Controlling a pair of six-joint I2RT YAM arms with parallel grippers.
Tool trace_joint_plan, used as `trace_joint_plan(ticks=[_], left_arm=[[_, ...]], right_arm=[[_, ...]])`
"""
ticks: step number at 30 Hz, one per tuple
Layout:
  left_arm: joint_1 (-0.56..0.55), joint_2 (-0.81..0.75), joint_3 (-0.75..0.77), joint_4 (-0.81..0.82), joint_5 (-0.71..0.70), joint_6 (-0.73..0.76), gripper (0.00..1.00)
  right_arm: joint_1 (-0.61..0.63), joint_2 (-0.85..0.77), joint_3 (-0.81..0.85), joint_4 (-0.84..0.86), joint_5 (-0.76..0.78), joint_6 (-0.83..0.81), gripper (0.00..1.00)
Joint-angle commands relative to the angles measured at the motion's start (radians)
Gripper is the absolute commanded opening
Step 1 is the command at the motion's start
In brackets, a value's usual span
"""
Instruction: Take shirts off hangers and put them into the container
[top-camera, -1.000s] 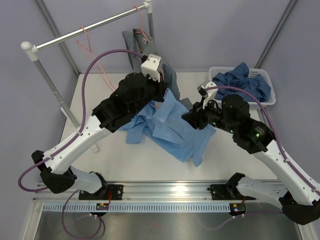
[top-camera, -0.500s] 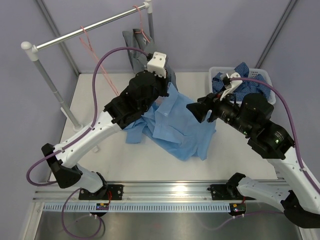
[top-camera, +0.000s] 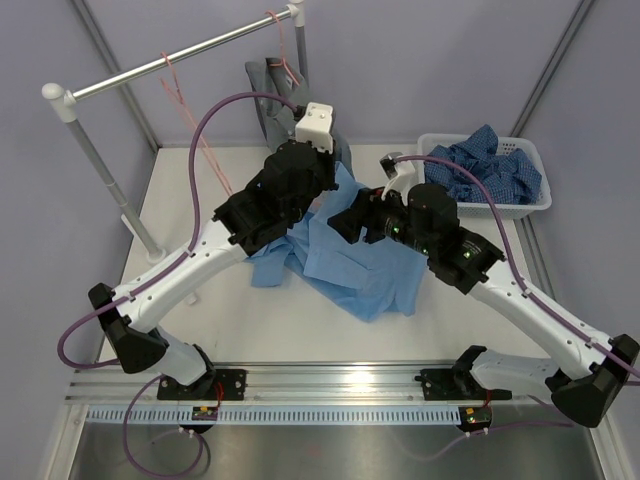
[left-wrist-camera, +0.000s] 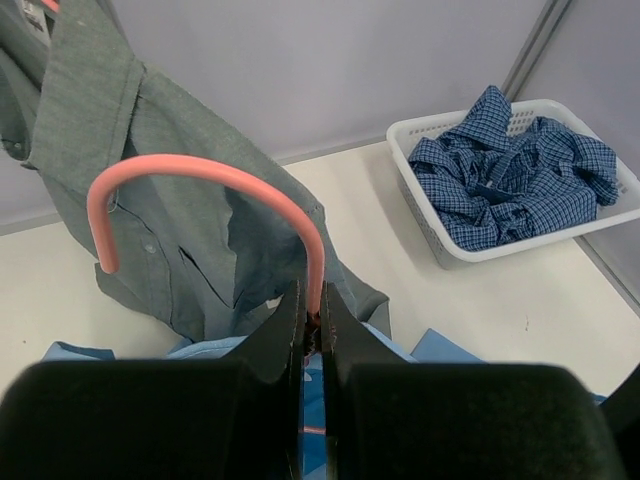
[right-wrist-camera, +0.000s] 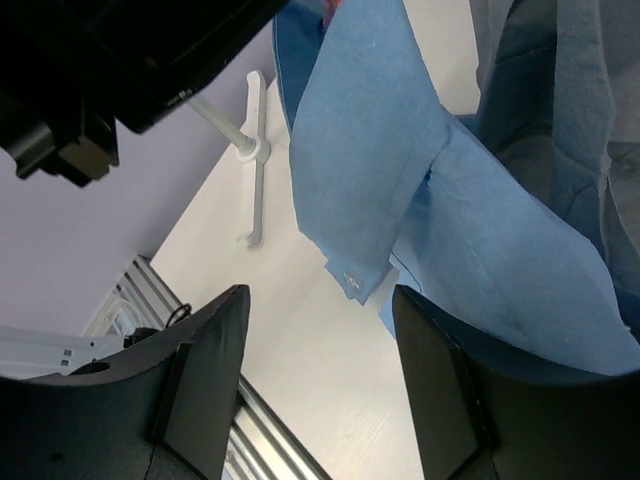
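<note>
Worktop (top-camera: 230, 320): white, carrying the shirts and the basket.
Right hand (right-wrist-camera: 320, 300): fingers spread wide, gripping nothing; a cuffed flap of cloth hangs just ahead of the tips, and whether it touches them is hard to tell.
Light blue shirt (top-camera: 350, 265): crumpled at mid-worktop, between both arms, off the basket; its upper part is hidden under the left arm.
Left hand (left-wrist-camera: 311, 315): fingers pressed together, pinching the wire of the held hanger (left-wrist-camera: 200, 165), whose pink hook curves up above them.
Grey shirt (left-wrist-camera: 180, 200): just behind that hook, hanging from the rail (top-camera: 180, 55), its tail reaching the worktop.
Container (top-camera: 490, 207): white slotted basket at the far right, well apart from the light blue shirt.
Dark blue shirt (top-camera: 490, 165): bunched inside the container, rising above the rim.
Empty hanger (top-camera: 203, 150): hanging on the rail, left of the grey shirt.
</note>
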Motion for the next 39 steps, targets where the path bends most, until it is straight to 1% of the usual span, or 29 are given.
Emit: trace_joint_plan(ticks=[1,5,6,11,13,14,15,18,20,22,24,28,31,32,33,35,36,37,38,39], left_arm=[[-0.003,-0.043,0.031,0.092,-0.085,-0.024,0.00],[-0.003,-0.049,0.027,0.094,-0.130,-0.047,0.00],[-0.003,-0.051,0.025,0.096,-0.137,-0.052,0.00],[-0.003,-0.058,0.020,0.096,-0.173,-0.060,0.00],[-0.003,-0.061,0.017,0.094,-0.183,-0.061,0.00],[-0.003,-0.064,0.017,0.096,-0.199,-0.060,0.00],[-0.003,-0.064,0.019,0.094,-0.208,-0.057,0.00],[-0.003,-0.063,0.022,0.094,-0.216,-0.051,0.00],[-0.003,-0.063,0.022,0.094,-0.205,-0.061,0.00],[-0.003,-0.066,0.022,0.094,-0.199,-0.072,0.00],[-0.003,-0.069,0.022,0.094,-0.196,-0.075,0.00],[-0.003,-0.078,0.020,0.094,-0.196,-0.075,0.00],[-0.003,-0.089,0.004,0.094,-0.202,-0.075,0.00],[-0.003,-0.092,-0.007,0.094,-0.203,-0.077,0.00],[-0.003,-0.097,-0.012,0.094,-0.202,-0.077,0.00],[-0.003,-0.109,-0.022,0.094,-0.197,-0.072,0.00],[-0.003,-0.113,-0.026,0.094,-0.197,-0.064,0.00],[-0.003,-0.115,-0.029,0.094,-0.199,-0.049,0.00],[-0.003,-0.124,-0.033,0.092,-0.205,-0.043,0.00],[-0.003,-0.129,-0.047,0.089,-0.208,-0.031,0.00]], right_arm=[[0.026,0.011,-0.002,0.179,0.071,0.043,0.68],[0.039,0.060,-0.007,0.226,0.111,0.057,0.68],[0.045,0.070,-0.004,0.225,0.150,0.061,0.68],[0.049,0.087,-0.025,0.260,0.184,0.074,0.66],[0.051,0.094,-0.008,0.230,0.203,0.093,0.66],[0.054,0.094,0.002,0.186,0.215,0.098,0.66],[0.060,0.088,0.007,0.171,0.252,0.107,0.66],[0.062,0.059,-0.042,0.220,0.278,0.106,0.67],[0.062,0.064,-0.050,0.251,0.275,0.094,0.67],[0.062,0.082,-0.034,0.259,0.246,0.081,0.66],[0.060,0.103,-0.024,0.301,0.209,0.078,0.66],[0.062,0.130,-0.021,0.349,0.171,0.067,0.63],[0.062,0.142,-0.007,0.362,0.143,0.066,0.56],[0.062,0.148,0.007,0.345,0.139,0.066,0.49],[0.060,0.148,0.010,0.340,0.134,0.066,0.44],[0.062,0.133,0.009,0.329,0.138,0.066,0.31],[0.062,0.120,0.009,0.317,0.157,0.066,0.17],[0.060,0.110,0.009,0.302,0.168,0.063,0.11],[0.062,0.081,0.021,0.242,0.177,0.060,0.04],[0.062,0.065,0.035,0.199,0.206,0.046,0.00]])
